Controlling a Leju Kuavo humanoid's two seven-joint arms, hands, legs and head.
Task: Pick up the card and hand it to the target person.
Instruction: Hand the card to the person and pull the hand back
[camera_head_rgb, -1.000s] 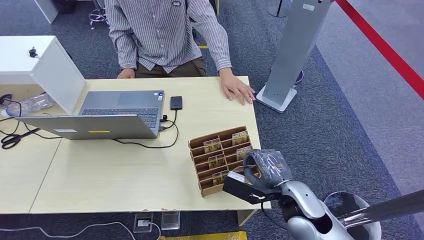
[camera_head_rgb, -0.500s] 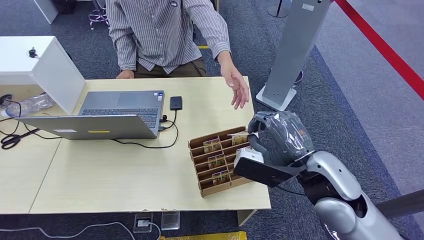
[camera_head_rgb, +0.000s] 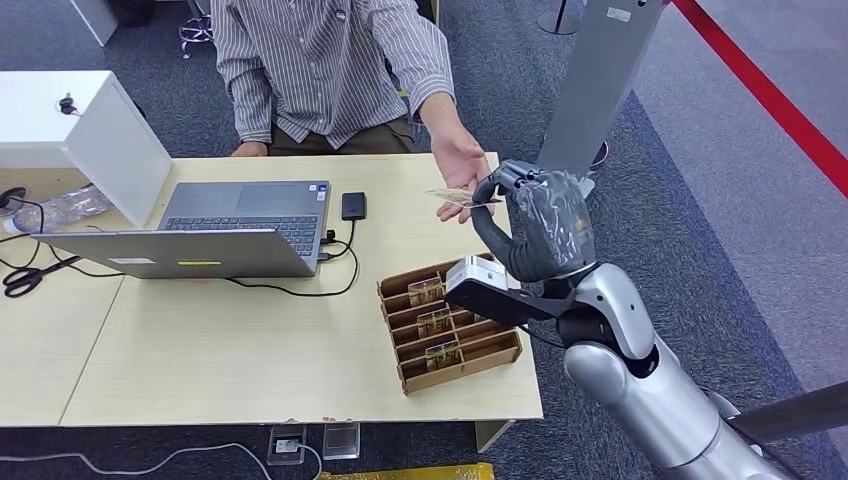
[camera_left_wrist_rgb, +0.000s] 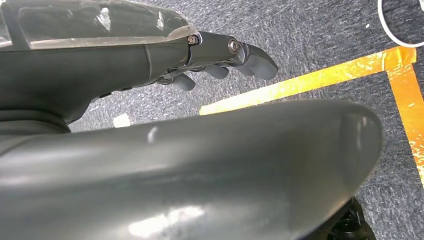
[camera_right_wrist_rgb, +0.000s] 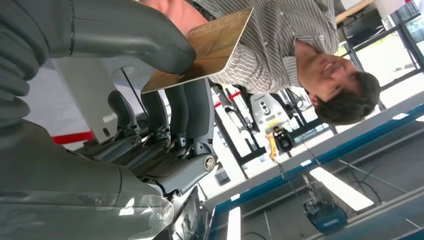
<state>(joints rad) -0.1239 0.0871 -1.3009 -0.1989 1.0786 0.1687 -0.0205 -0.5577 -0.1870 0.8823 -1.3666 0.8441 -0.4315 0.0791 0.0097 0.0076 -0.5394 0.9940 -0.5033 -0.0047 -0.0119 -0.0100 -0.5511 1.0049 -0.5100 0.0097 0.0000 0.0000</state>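
The right robot hand (camera_head_rgb: 535, 225) is raised above the far right corner of the pale wooden counter (camera_head_rgb: 250, 350) and pinches the thin, flat, gold-brown card (camera_head_rgb: 462, 197) between its thick grey thumb and its darker fingers (camera_right_wrist_rgb: 192, 107). The card lies nearly level and sticks out from the fingertips toward the open hand of the person in the striped shirt (camera_head_rgb: 458, 160). The far edge of the card is at the person's palm; I cannot tell if it touches.

The card looks light and stiff, as it keeps a straight edge in the right wrist view. Its faces seem smooth, so I think it can slip if the pinch becomes loose too early. The robot hand holds one short end, so the free end is the natural place for the person to take it.

The left robot hand (camera_left_wrist_rgb: 220, 65) hangs over the grey carpet, holding nothing, fingers slightly curled and apart.

Below the raised arm stands the brown cardboard card rack (camera_head_rgb: 450, 335) with more cards in its slots.
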